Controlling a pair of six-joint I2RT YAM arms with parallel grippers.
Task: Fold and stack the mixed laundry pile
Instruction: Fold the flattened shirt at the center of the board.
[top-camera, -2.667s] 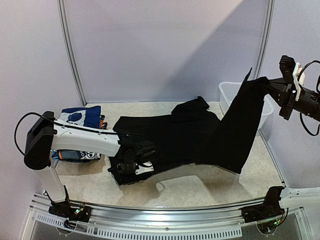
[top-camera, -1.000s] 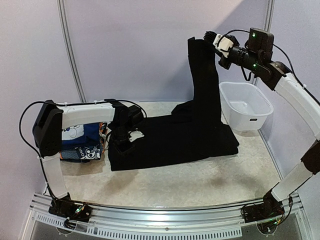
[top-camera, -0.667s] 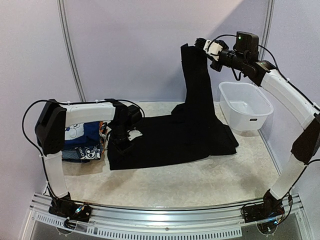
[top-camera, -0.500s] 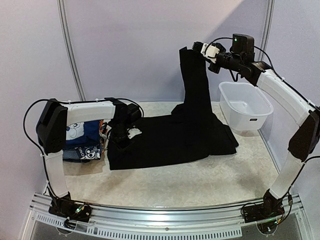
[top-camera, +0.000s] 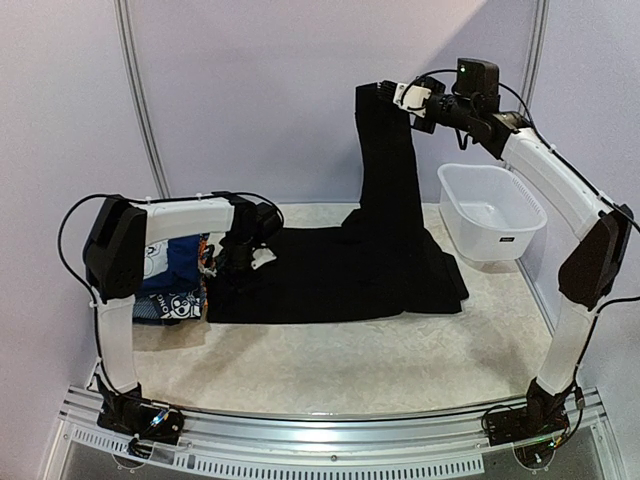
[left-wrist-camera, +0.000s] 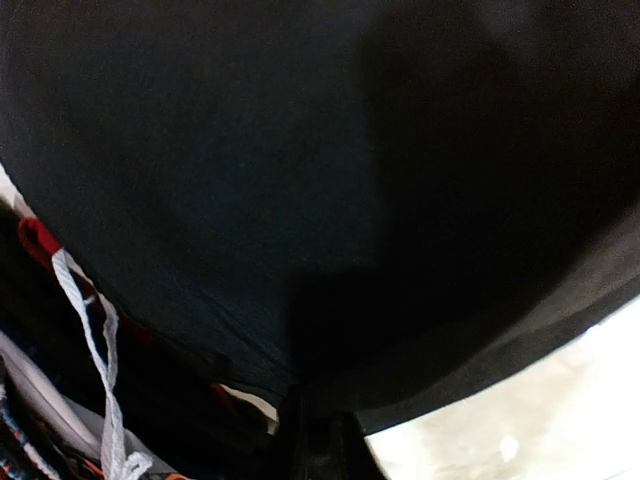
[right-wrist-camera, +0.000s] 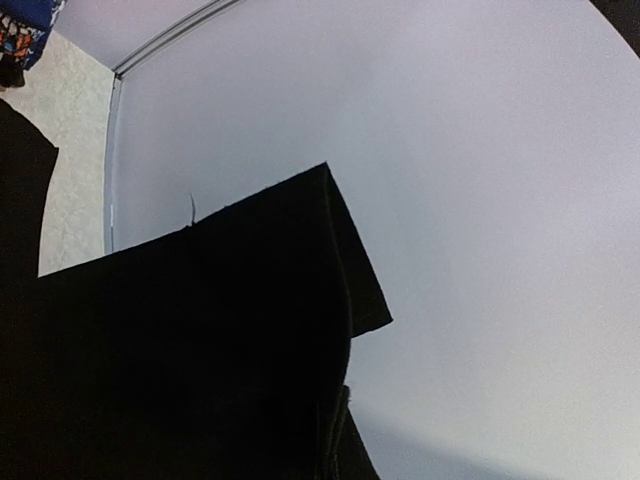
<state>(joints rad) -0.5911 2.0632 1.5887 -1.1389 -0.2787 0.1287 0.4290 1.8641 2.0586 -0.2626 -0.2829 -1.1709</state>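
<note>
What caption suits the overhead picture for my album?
Right gripper holds one end of a large black cloth garment high, left gripper at its opposite edge, beside blue printed clothes.

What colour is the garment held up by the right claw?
The garment is plain black, clearest in the top external view.

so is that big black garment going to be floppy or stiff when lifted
Probably very floppy: the black garment hangs limp in a column from the right claw. Likely light, since one pinched edge holds it up.
</note>
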